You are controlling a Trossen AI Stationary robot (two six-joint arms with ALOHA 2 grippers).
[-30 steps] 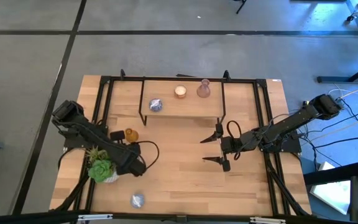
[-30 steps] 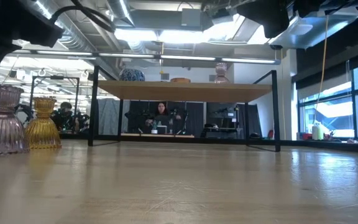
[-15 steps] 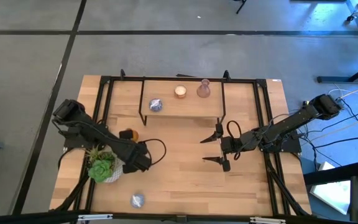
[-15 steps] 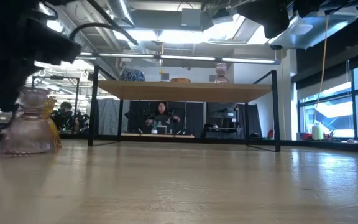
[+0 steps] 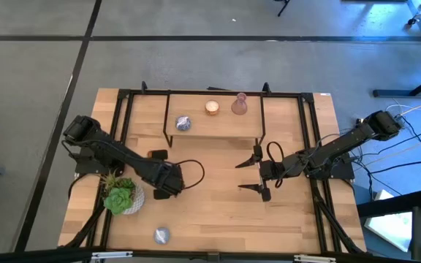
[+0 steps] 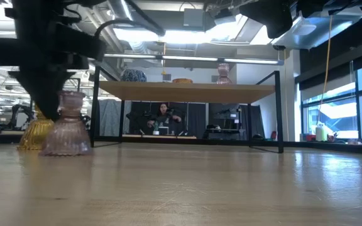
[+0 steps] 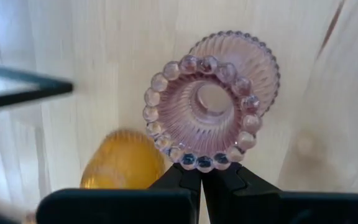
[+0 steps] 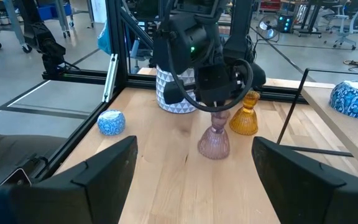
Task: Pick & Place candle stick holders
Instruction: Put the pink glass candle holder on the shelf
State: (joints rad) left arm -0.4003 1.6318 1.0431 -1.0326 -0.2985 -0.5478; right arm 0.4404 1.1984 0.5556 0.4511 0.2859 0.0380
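Note:
My left gripper (image 5: 169, 183) is shut on a pink ribbed candle stick holder (image 6: 65, 124) left of the table's middle; in the high view the gripper hides it. An amber holder (image 6: 35, 133) stands just behind the pink one, on its foot. On the shelf (image 5: 214, 130) at the back stand a blue round holder (image 5: 183, 123), a cream one (image 5: 212, 108) and a second pink one (image 5: 239, 104). Another blue round holder (image 5: 161, 235) sits near the front edge. My right gripper (image 5: 253, 174) hovers open right of the middle, with nothing between its fingers. My left gripper pinches the pink holder's beaded top rim (image 7: 204, 163) between its two fingertips (image 7: 185, 177), at one spot on the ring. The fingers come from above, pointing steeply down. The holder stays upright below them (image 8: 214, 143); whether its foot rests on the table I cannot tell.
A green succulent in a pale pot (image 5: 120, 197) stands near the left arm. A black frame (image 5: 125, 117) runs around the table and carries the shelf. Bare wood lies between the two grippers and toward the front edge.
My left gripper has gone toward the table's right edge, away from the succulent, tipping to point more steeply down. The pink holder has gone with it, staying upright, from left of the amber holder to its right. The amber holder has stayed put.

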